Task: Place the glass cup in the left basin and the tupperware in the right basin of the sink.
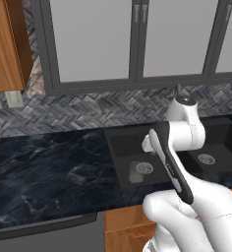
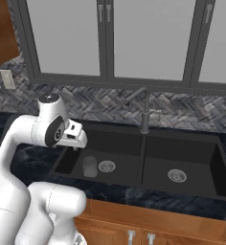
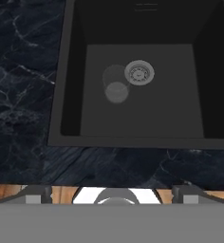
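The glass cup (image 2: pixel 89 166), a small translucent greyish tumbler, stands upright on the floor of the left basin (image 2: pixel 119 143) of the matte black double sink (image 2: pixel 219 153), just beside its round silver drain (image 2: pixel 107 166). The white arm's fingers (image 2: pixel 75 142) are spread wide and pinch nothing, hanging above the basin's near-left edge, apart from the cup. The right basin (image 2: pixel 191 158) lies beyond the centre divider, with the dark grey faucet (image 2: pixel 144 112) behind. Black marbled worktop (image 1: pixel 49 167) surrounds the sink.
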